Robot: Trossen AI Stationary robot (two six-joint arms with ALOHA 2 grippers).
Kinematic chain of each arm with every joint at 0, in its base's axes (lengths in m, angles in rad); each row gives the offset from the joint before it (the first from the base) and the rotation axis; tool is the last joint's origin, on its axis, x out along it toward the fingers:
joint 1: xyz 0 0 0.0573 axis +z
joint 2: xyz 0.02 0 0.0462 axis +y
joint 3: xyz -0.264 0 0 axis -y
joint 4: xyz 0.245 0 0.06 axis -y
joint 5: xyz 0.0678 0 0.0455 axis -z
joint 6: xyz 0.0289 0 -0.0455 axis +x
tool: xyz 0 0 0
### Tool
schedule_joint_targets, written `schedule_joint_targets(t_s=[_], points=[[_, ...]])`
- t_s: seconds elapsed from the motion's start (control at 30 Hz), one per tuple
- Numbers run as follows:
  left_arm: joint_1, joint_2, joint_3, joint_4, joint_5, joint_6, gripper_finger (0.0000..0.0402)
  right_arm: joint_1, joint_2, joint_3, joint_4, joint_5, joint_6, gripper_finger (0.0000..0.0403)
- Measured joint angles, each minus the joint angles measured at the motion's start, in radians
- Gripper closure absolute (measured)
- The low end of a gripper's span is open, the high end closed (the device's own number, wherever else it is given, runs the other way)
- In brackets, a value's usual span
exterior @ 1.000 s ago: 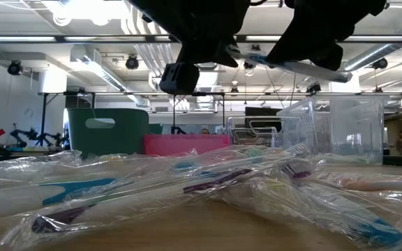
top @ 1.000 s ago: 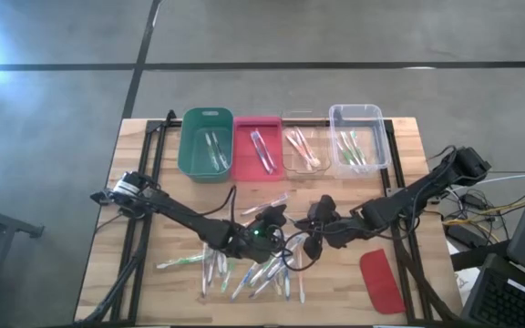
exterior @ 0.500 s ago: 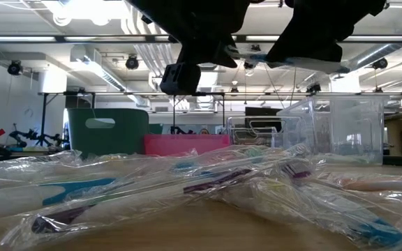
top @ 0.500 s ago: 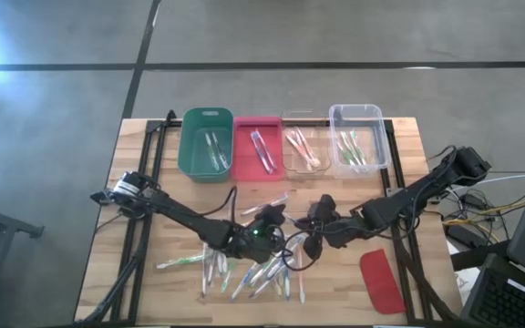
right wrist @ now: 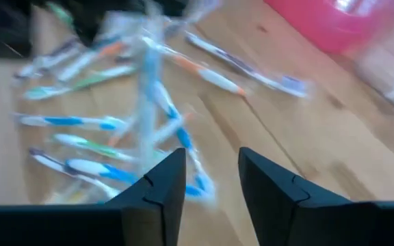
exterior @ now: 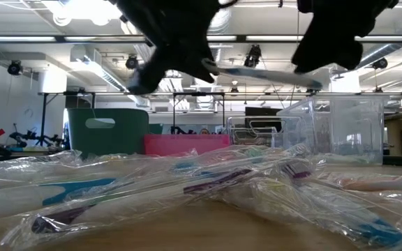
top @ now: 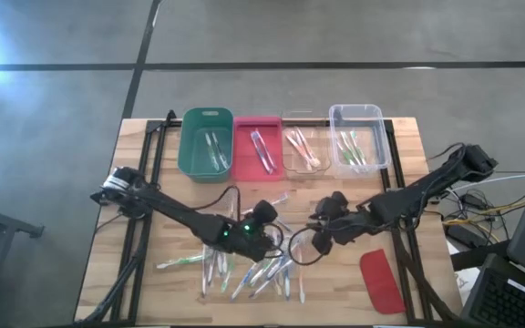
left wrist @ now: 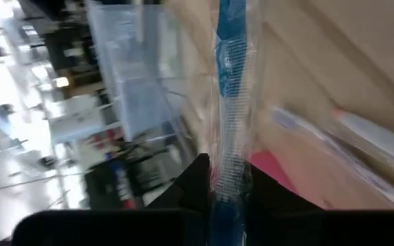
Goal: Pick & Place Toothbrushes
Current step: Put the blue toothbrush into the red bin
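Note:
Several wrapped toothbrushes lie flat in a loose pile (top: 244, 269) on the table's near middle; they fill the foreground of the low view (exterior: 187, 185). My left gripper (top: 267, 223) hovers over the pile, shut on a blue toothbrush in a clear wrapper (exterior: 264, 74) (left wrist: 230, 61). My right gripper (top: 323, 235) (right wrist: 214, 184) is open just to the right of it, fingers apart with nothing between them. More toothbrushes lie in the four bins at the far edge. My left gripper pinches the blue toothbrush between its two fingers near one end of its wrapped length (left wrist: 228, 164). The toothbrush is lifted clear of the pile. It sticks out nearly level toward the right arm, its free end (exterior: 316, 84) slightly lower.
Along the far edge stand a green bin (top: 206, 144), a pink bin (top: 258, 146) and two clear bins (top: 303, 150) (top: 355, 137). A flat red lid (top: 383, 281) lies near the right front corner. Bare wood shows at the table's left and between bins and pile.
My right gripper has drawn back toward the table's right edge, away from the blue toothbrush. My left gripper has turned at the wrist and shifted a little toward the left, keeping the toothbrush, which now shows free along most of its length.

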Motion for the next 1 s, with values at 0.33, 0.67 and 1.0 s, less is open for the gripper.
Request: schedule_joint_targets(t_s=[0.33,0.67,1.0], points=[[0.13,-0.247,0.0,-0.292,0.298,-0.177,0.0353,-0.003,-0.126,-0.013,-0.196,0.074,0.096,0.0233],[0.458,-0.391,0.006,-0.327,0.686,0.012,0.0353,-0.005,-0.152,-0.015,-0.226,0.074,0.074,0.0218],[0.733,-0.28,0.132,-0.497,0.724,0.006,0.0353,-0.005,-0.181,-0.015,-0.286,0.151,0.032,0.0239]])
